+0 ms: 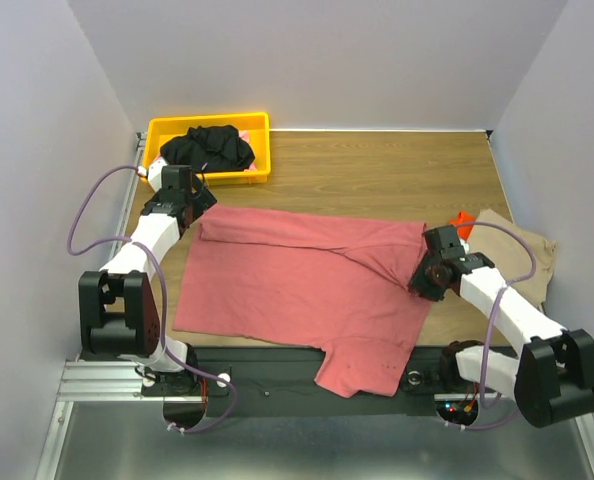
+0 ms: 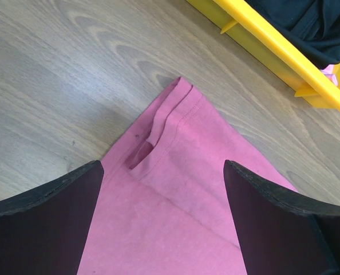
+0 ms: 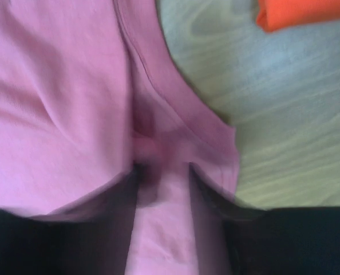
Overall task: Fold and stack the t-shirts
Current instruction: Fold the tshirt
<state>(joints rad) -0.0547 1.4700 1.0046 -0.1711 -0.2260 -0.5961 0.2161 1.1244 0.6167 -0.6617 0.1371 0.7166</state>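
R gripper part-open over dusty-red shirt, spread mid-table. L gripper gapes wide, empty, over its far-left corner. Fold step in hand, I reckon; next L must drop, pinch that corner.

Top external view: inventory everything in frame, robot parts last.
dusty-red t-shirt: 1, dusty red, spread across the middle of the table
black t-shirt: 1, black, bunched inside the bin
tan t-shirt: 1, tan, right edge of the table
orange cloth: 1, orange, between the red and tan shirts, mostly hidden
yellow bin: 1, yellow, far left corner
table: 1, wood grain
left gripper: 1, black, open over the red shirt's far left corner
right gripper: 1, black, at the red shirt's right edge, cloth between its fingers, grip unclear (blurred)
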